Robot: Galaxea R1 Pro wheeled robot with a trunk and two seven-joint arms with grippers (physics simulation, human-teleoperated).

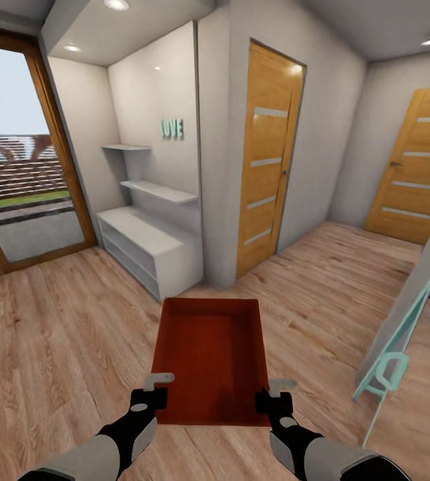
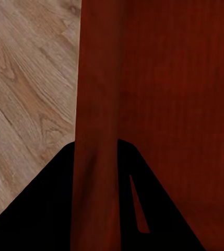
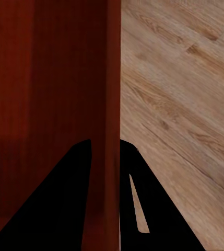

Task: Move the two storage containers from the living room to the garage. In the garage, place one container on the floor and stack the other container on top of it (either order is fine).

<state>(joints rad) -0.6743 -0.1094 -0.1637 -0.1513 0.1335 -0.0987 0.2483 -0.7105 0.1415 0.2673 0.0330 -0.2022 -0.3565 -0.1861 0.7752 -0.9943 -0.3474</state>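
You've got one storage container dead ahead at 12 o'clock, open side up, carried over the light wood floor. Left gripper is clamped on its left wall at approx 10 o'clock; wrist cam shows the wall running between the dark fingers. Right gripper is clamped on the right wall, approx 2 o'clock. Wooden door beyond, white shelf unit at 11, glass door at 10.

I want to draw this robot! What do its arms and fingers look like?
Both arms have light grey sleeves ending in black wrists. The left gripper and right gripper have black bodies with small grey ovals and pale grey fingers. Close up, fingers look black.
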